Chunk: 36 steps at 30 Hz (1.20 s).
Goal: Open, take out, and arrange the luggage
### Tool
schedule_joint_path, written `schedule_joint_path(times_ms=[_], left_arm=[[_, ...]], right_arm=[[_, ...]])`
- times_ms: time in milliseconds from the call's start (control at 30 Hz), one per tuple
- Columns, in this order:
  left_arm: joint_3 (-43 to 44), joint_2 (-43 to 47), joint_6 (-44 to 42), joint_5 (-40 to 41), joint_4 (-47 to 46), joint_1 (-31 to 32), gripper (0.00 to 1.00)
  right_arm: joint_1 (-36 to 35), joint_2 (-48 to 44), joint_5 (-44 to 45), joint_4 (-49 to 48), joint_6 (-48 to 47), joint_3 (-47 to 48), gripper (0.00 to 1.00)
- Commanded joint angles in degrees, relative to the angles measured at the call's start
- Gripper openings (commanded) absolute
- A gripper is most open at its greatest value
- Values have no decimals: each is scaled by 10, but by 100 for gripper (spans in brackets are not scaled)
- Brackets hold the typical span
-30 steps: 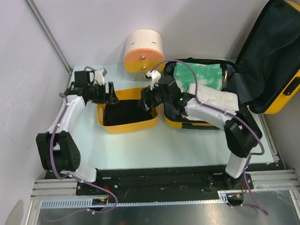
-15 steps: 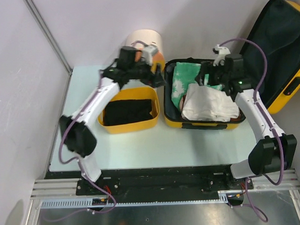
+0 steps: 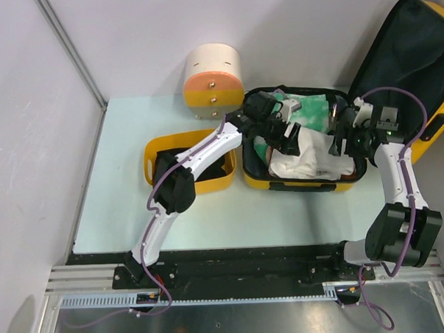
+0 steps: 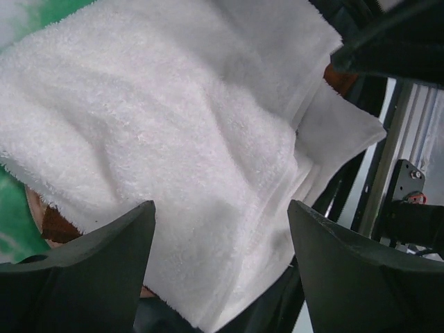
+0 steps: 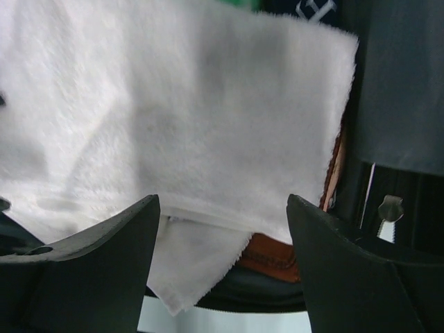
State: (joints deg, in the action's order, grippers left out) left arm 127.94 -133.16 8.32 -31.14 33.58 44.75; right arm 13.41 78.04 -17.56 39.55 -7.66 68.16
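The luggage lies open at the right of the table, its dark-lined lid standing up to the right. Inside lie a green-and-white cloth and a white towel. My left gripper reaches across from the left and hangs over the towel's left part. My right gripper hovers at the towel's right end. In the left wrist view the gripper is open just above the towel. The right gripper is open too, above the towel's corner.
A small yellow tub holding black cloth stands left of the suitcase, under my left arm. A cream-and-orange cylinder stands behind it by the back wall. A brown item peeks out beneath the towel. A wall runs along the table's left.
My left arm swung from the tub, past the cylinder, to over the suitcase. My right arm moved from the suitcase's left edge to its right side. The towel stays inside.
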Motion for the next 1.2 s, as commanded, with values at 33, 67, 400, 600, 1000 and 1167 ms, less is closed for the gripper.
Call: schedule_joint_path(times_ms=[33, 67, 400, 600, 1000, 1167], left_arm=[[23, -13, 18, 39, -9, 4, 81], [18, -7, 20, 42, -11, 5, 81], [-75, 95, 60, 131, -9, 3, 86], [-112, 91, 84, 90, -11, 2, 84], [-118, 53, 101, 67, -10, 11, 79], [-124, 55, 105, 107, -10, 14, 87]], right_arm=[[14, -9, -21, 24, -35, -20, 78], [14, -9, -23, 25, -37, -21, 78], [15, 29, 4, 4, -56, -65, 69], [15, 38, 5, -11, -54, -73, 68], [15, 23, 4, -18, -52, -73, 68], [14, 19, 2, -18, -47, -73, 68]])
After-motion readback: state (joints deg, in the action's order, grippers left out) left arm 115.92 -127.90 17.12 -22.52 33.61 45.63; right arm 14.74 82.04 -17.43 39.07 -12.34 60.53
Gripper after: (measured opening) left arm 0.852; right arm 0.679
